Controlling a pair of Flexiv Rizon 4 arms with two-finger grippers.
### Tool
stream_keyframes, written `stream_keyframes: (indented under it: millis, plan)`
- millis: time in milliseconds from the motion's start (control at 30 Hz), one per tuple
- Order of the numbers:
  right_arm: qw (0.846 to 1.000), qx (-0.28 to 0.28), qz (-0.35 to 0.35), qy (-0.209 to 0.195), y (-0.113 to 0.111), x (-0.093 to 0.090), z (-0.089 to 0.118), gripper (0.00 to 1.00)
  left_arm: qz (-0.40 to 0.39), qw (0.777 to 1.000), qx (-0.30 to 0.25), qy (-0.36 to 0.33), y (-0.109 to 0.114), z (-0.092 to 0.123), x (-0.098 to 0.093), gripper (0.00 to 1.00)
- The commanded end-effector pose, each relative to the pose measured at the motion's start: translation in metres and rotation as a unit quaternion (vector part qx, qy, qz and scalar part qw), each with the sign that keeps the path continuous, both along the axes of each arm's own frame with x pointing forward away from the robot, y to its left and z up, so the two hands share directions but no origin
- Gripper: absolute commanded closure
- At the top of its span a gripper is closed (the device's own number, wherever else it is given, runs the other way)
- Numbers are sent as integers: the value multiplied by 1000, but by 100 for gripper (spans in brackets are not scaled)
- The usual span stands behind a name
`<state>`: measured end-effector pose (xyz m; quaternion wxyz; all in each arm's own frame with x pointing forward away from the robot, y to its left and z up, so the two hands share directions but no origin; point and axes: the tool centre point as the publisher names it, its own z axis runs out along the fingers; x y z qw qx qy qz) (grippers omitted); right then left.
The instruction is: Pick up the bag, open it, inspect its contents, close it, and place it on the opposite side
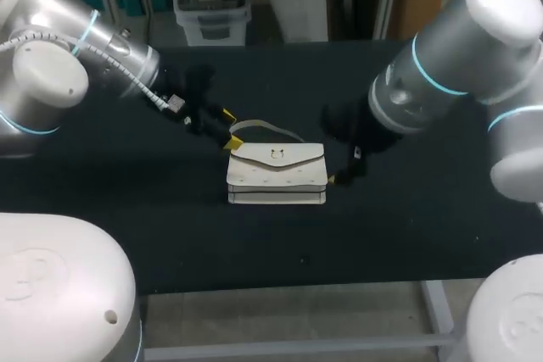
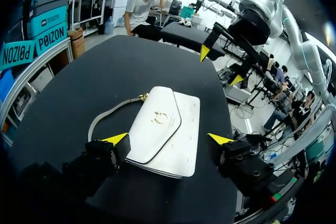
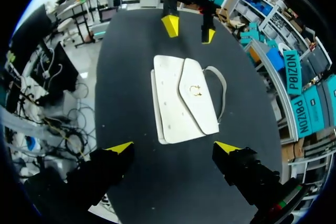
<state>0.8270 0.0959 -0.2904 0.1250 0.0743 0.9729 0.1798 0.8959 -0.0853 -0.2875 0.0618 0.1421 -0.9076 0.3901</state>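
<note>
The bag point(image 1: 276, 174) is lying closed on the surface point(image 1: 127, 235) — every step seemingly left to do — with the left claw point(image 2: 168, 140) and right claw point(image 3: 174, 147) hovering wide open, empty, at its ends.

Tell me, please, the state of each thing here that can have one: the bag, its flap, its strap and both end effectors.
bag: lying flat on the table, not lifted.
flap: closed.
strap: slack, lying on the table beside the bag.
left end effector: open, hovering above one end of the bag, no grip.
right end effector: open, by the bag's other end, no grip.
</note>
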Motion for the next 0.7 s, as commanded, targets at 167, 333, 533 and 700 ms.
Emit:
stream_keyframes:
  millis: [167,333,533,700]
  plan:
    - [1000,-1,9,24,-1,-1,6,0,0,1000,1,1,0,0,1,0]
    - [998,8,-36,52,12,-3,22,0,132,990,-9,55,-2,8,4,0]
    - [992,-15,-86,91,9,-4,37,0,258,960,50,93,3,14,-1,0]
    - [986,-28,-114,115,7,1,43,0,323,932,100,131,13,19,5,0]
